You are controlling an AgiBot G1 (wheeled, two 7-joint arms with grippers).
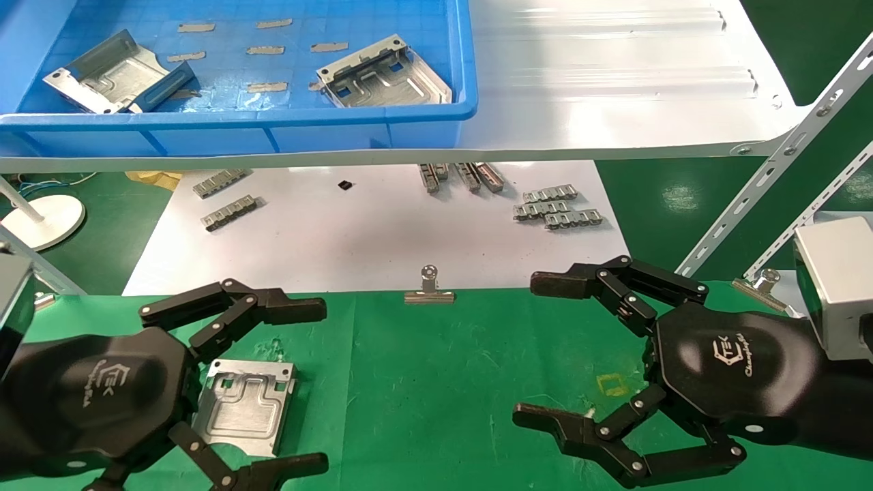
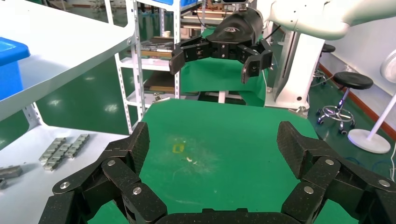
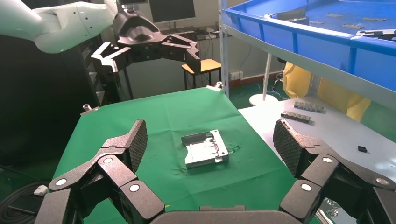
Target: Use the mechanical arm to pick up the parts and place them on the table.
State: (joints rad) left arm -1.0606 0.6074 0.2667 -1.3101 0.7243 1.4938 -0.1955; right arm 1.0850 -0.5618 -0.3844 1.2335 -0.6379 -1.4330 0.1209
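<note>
One silver part (image 1: 245, 406) lies flat on the table's green cloth (image 1: 436, 382), near its left front. My left gripper (image 1: 307, 389) hangs open above it with nothing between its fingers. The right wrist view shows that gripper (image 3: 144, 51) well clear of the part (image 3: 205, 149). Two more parts (image 1: 116, 71) (image 1: 385, 71) rest in the blue bin (image 1: 273, 116) on the shelf. My right gripper (image 1: 539, 348) stands open and empty over the cloth's right side; the left wrist view shows it (image 2: 219, 49) raised in the air.
The glossy white shelf (image 1: 614, 82) overhangs the back, held by a slanted perforated brace (image 1: 784, 157). Grey linked strips (image 1: 228, 211) (image 1: 556, 208) lie on the white sheet (image 1: 382, 232). Binder clips (image 1: 428, 290) (image 1: 760, 286) pin the cloth's far edge. A yellow square outline (image 1: 612, 385) marks the cloth.
</note>
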